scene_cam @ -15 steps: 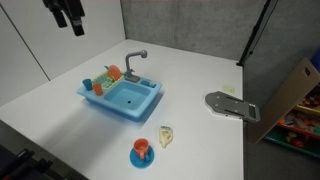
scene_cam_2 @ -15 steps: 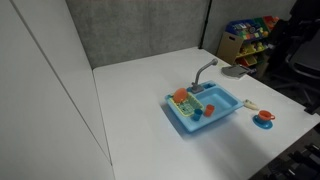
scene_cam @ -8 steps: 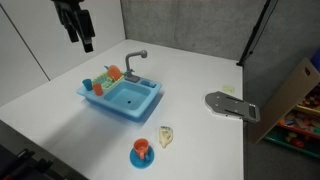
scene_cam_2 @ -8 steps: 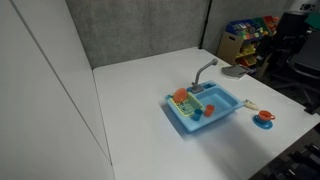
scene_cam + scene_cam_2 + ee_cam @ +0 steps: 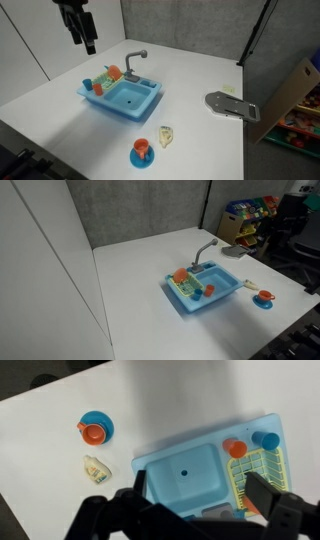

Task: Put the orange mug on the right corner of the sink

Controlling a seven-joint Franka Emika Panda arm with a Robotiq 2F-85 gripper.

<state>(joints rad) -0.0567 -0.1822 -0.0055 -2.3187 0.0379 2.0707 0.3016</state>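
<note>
The orange mug (image 5: 142,148) stands on a small blue saucer on the white table in front of the blue toy sink (image 5: 122,99). It also shows in the other exterior view (image 5: 265,296) and at the upper left of the wrist view (image 5: 95,432). My gripper (image 5: 88,42) hangs high above the table, over the sink, open and empty. In the wrist view the gripper (image 5: 205,495) is over the sink basin (image 5: 185,470), with its fingers wide apart.
A small orange cup (image 5: 236,448) and a blue cup (image 5: 266,439) sit by the yellow dish rack (image 5: 262,468) on the sink. A pale toy bottle (image 5: 166,136) lies near the mug. A grey flat object (image 5: 230,105) lies at the table's edge.
My gripper has come down and a little to the right over the last second. It has hardly moved in the last half second. The mug and sink have not moved.
</note>
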